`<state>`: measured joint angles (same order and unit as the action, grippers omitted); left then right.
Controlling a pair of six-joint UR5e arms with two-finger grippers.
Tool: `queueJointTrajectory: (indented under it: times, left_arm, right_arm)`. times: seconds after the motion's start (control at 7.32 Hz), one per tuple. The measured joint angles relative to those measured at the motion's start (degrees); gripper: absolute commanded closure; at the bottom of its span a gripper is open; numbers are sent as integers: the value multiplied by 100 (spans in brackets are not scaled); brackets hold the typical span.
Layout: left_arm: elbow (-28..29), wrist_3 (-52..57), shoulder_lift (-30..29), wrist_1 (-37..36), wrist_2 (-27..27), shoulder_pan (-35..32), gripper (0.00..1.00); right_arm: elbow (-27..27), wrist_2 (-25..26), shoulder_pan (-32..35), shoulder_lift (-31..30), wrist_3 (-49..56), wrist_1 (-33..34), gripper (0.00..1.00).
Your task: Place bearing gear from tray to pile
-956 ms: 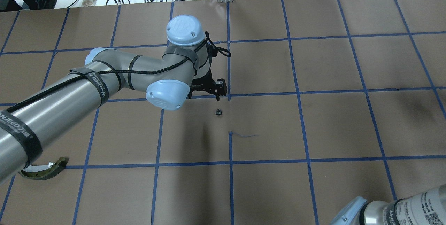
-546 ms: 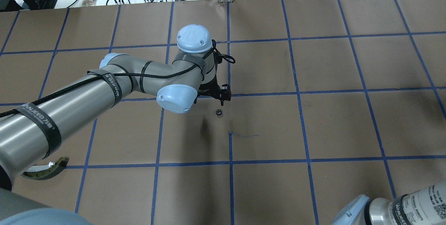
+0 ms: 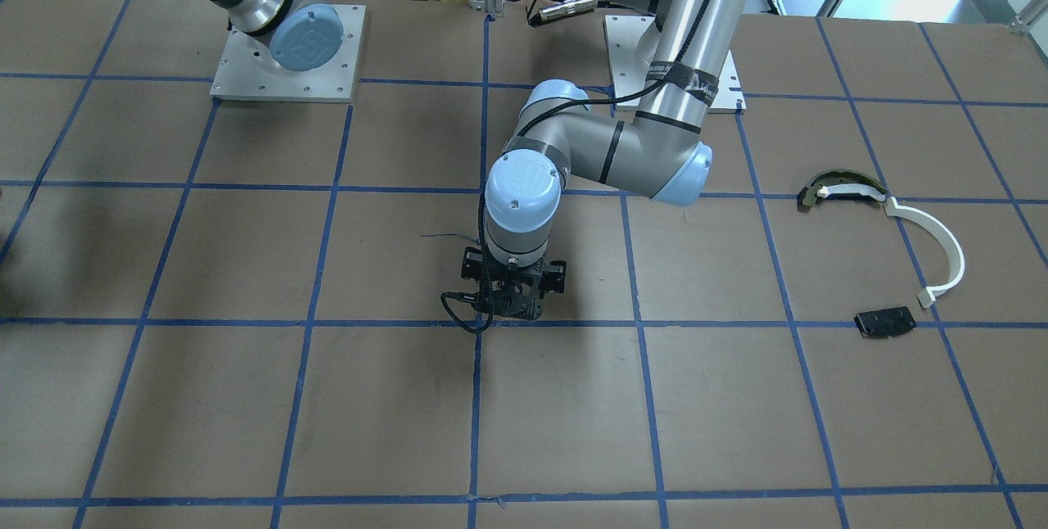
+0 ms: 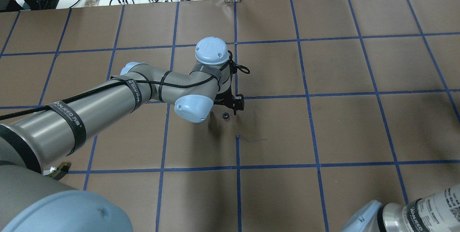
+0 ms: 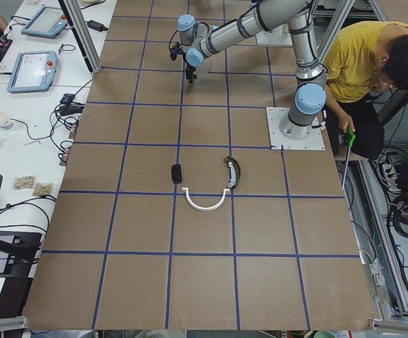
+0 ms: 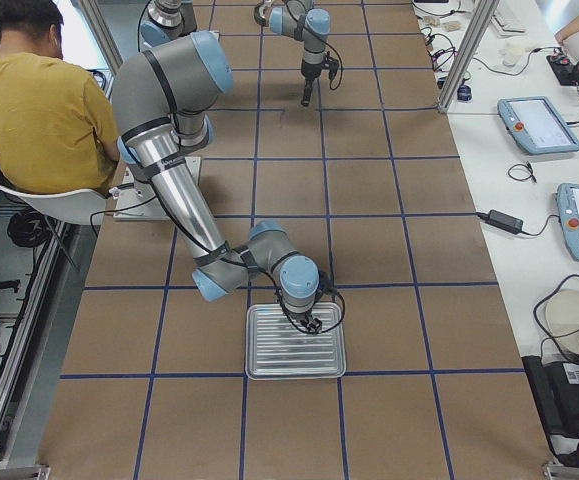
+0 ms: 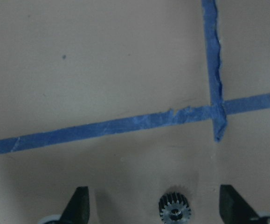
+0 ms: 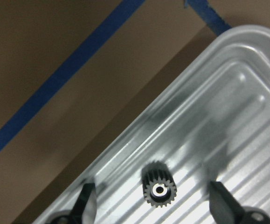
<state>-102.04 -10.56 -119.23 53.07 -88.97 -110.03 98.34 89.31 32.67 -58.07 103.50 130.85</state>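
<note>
A small dark bearing gear [image 8: 159,189] lies in the ribbed metal tray [image 8: 228,93]. My right gripper [image 8: 153,203] is open just above it, fingers either side; it shows over the tray [image 6: 259,370] in the exterior right view. A second small gear [image 4: 225,116] lies on the brown table near the centre. My left gripper [image 4: 235,105] is open just above this gear [image 7: 174,210]. The pile lies apart: a white arc strip [image 3: 933,242], a black plate [image 3: 884,322] and a dark curved piece [image 3: 835,185].
Blue tape lines [image 7: 125,123] grid the brown table. The left arm [image 4: 107,102] reaches across the table's middle. A person in yellow [image 5: 359,63] sits behind the robot's bases. Cables and tablets [image 6: 539,125] lie on the side bench.
My left arm has moved down and slightly sideways, bringing its gripper from higher above the table's gear to just over it. The gear has not moved.
</note>
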Motion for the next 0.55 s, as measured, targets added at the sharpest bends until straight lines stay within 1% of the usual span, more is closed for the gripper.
queueJointTrajectory:
  times: [0.14,0.27,0.41,0.55]
  left_arm:
    - [0,-2,-2,29,-12,-35,24]
    - [0,-2,9,88,-17,-64,24]
    - [0,-5,50,176,-21,-84,37]
    - [0,-5,95,265,-25,-93,41]
  right_arm:
    - [0,27,-3,-11,-1,-3,89]
    - [-3,40,-5,-36,-8,-20,96]
    - [-10,42,2,-55,-22,-28,100]
    - [-13,41,18,-65,-44,-32,100]
